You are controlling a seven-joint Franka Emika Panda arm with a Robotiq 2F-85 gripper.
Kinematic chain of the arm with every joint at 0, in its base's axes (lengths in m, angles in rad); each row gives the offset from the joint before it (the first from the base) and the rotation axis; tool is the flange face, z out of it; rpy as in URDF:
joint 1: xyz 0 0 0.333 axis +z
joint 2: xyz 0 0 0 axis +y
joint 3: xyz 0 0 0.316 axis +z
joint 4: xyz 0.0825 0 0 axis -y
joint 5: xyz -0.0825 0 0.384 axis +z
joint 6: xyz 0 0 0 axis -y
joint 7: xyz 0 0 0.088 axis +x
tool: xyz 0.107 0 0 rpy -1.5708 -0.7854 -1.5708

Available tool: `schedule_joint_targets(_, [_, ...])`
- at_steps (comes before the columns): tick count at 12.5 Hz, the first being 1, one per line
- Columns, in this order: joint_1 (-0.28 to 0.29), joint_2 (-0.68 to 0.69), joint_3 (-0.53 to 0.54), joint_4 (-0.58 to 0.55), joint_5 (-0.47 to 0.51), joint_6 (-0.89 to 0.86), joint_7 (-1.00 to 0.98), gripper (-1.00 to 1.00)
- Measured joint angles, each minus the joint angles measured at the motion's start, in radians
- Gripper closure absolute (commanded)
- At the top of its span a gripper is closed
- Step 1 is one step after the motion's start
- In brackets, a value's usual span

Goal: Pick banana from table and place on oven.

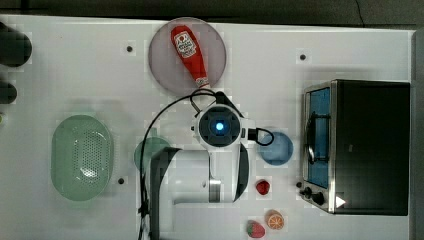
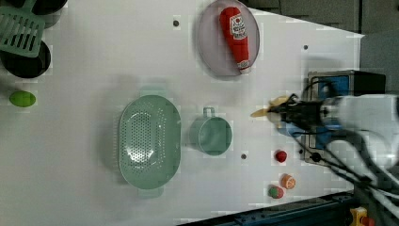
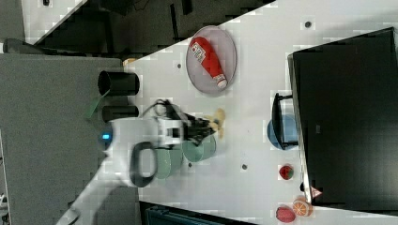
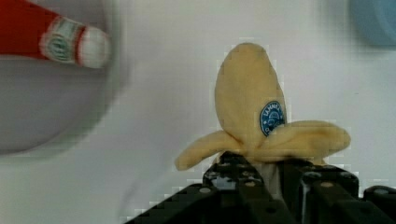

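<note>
The banana (image 4: 247, 107) is a pale yellow, half-peeled plush fruit with a blue sticker. My gripper (image 4: 268, 175) is shut on its lower end, one dark finger on each side. In the left view the banana (image 2: 270, 107) sticks out from the gripper (image 2: 282, 112) over the white table (image 2: 94, 56), just left of the oven (image 2: 348, 82). The right view shows the banana (image 3: 218, 119) at the gripper tip (image 3: 209, 125), between the plate and the green cup. In the top view the arm's wrist (image 1: 220, 127) covers the banana. The oven (image 1: 372, 145), black on top, stands at the top view's right.
A red ketchup bottle (image 1: 189, 52) lies on a round plate (image 1: 162, 60). A blue bowl (image 1: 276, 148) sits beside the oven door. A green colander (image 1: 82, 157) and a green cup (image 2: 214, 135) stand on the table. Two strawberries (image 1: 263, 187) and an orange slice (image 1: 274, 220) lie near the front edge.
</note>
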Motion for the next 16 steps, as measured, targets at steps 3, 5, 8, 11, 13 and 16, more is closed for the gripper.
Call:
schedule_joint_targets(3, [-0.004, -0.178, -0.003, 0.137, 0.007, -0.298, 0.0, 0.59])
schedule_joint_targets(5, [-0.003, -0.26, -0.016, 0.258, -0.005, -0.521, 0.0, 0.59])
schedule_joint_targets(8, [-0.001, -0.304, -0.07, 0.437, -0.034, -0.634, 0.0, 0.59])
schedule_joint_targets(11, [-0.006, -0.281, -0.157, 0.52, -0.06, -0.666, -0.054, 0.59])
schedule_joint_targets(13, [0.005, -0.222, -0.26, 0.541, -0.081, -0.66, -0.167, 0.59])
schedule_joint_targets(16, [-0.013, -0.071, -0.444, 0.532, -0.071, -0.579, -0.364, 0.59])
